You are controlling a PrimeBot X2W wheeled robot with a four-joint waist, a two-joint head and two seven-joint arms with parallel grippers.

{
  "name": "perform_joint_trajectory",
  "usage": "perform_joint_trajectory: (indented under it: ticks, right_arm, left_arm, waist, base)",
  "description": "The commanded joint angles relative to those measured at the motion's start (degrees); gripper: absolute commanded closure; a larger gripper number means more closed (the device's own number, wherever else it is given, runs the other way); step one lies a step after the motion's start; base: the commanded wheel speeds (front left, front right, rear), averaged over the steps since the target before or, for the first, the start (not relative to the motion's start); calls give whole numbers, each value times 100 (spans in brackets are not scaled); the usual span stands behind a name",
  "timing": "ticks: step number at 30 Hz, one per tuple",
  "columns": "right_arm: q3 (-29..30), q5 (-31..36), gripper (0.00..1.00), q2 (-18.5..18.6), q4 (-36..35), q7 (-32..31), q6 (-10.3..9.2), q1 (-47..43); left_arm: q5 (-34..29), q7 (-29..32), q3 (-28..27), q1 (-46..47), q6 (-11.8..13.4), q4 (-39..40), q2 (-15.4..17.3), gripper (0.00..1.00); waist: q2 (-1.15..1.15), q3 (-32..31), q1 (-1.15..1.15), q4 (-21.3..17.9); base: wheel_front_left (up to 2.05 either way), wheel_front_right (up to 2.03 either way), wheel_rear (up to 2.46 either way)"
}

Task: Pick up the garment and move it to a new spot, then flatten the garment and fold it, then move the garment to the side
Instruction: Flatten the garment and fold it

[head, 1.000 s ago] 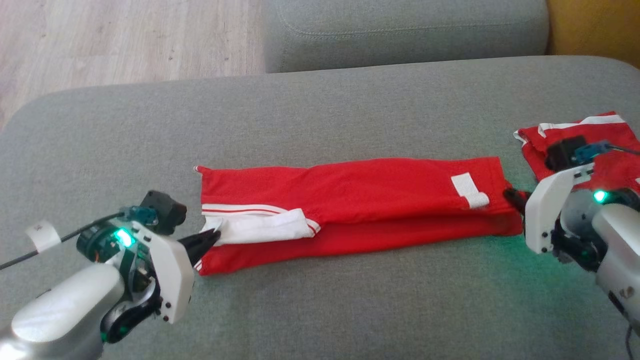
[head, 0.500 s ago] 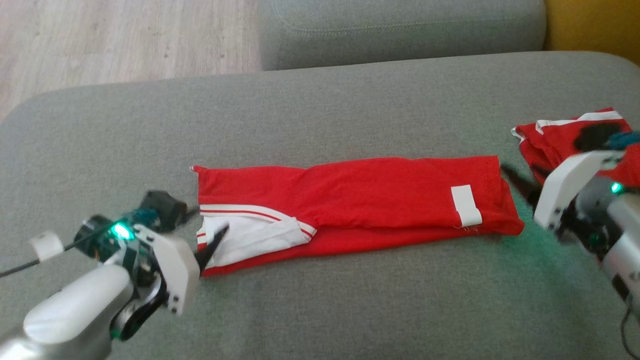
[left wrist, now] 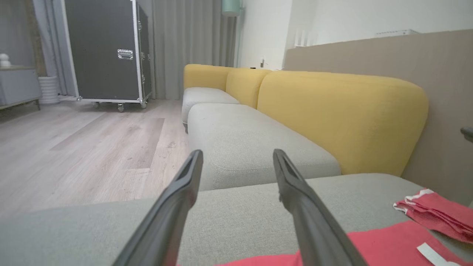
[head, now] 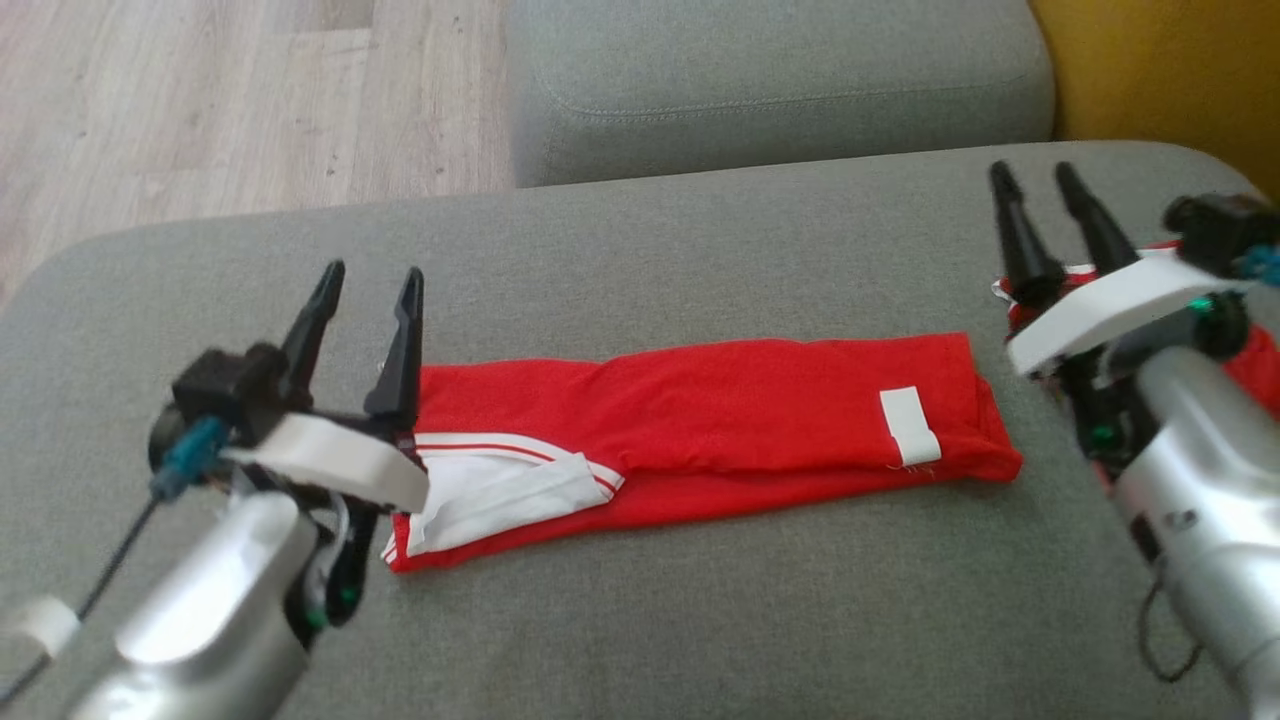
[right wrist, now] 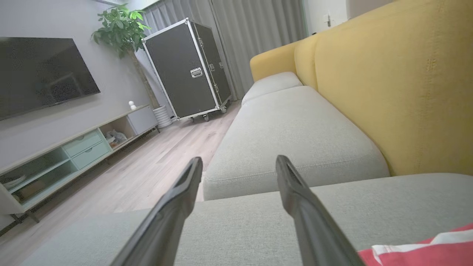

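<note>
The garment (head: 700,430) is red with white stripes, folded into a long strip across the grey sofa cushion (head: 640,270). A white label sits near its right end. My left gripper (head: 374,275) hovers open above the garment's left end with nothing between its fingers; its wrist view shows the open gripper (left wrist: 238,153) over the red cloth (left wrist: 388,244). My right gripper (head: 1032,172) is raised and open just past the garment's right end, holding nothing, and is seen open (right wrist: 239,159) in its own wrist view.
A second red and white garment (left wrist: 436,210) lies bunched at the cushion's right edge, under my right arm. Another grey cushion (head: 780,80) lies beyond, with a yellow backrest (left wrist: 343,118) on the right. To the left are a wooden floor (head: 200,100) and a black flight case (right wrist: 188,70).
Both grippers were shut on the garment's ends; they have let go, opened, and lifted off the cushion to point away from me. The garment lies flat, and the camera has shifted slightly.
</note>
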State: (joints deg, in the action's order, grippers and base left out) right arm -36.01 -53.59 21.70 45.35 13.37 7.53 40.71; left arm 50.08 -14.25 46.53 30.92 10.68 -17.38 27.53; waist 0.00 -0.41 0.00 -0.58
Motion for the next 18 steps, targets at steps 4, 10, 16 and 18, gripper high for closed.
perform_joint_trajectory:
  ticks: [4, 10, 16, 18]
  right_arm:
    - [720, 823, 0, -391, -274, 157, -4, -321]
    - [2737, 2911, 0, -1477, -1570, 162, -4, -1964]
    - [3153, 3790, 0, -1856, -2186, 162, -4, -2895]
    - [3173, 3875, 0, -1873, -2255, 162, -4, -2964]
  left_arm:
    - [-562, -70, -1017, -334, 154, 500, -215, 0]
    - [-1642, -73, -2268, -1667, -96, 943, -961, 0]
    - [-2298, -73, -2937, -2366, -552, 846, -1466, 0]
    - [-2451, -74, -3117, -2409, -701, 816, -1616, 0]
  waist:
    - [0, -6, 0, 8]
    - [0, 12, 0, -1]
    - [0, 67, 0, 15]
    - [0, 113, 0, 35]
  base:
    - [0, 0, 0]
    - [0, 0, 0]
    - [0, 0, 0]
    - [0, 0, 0]
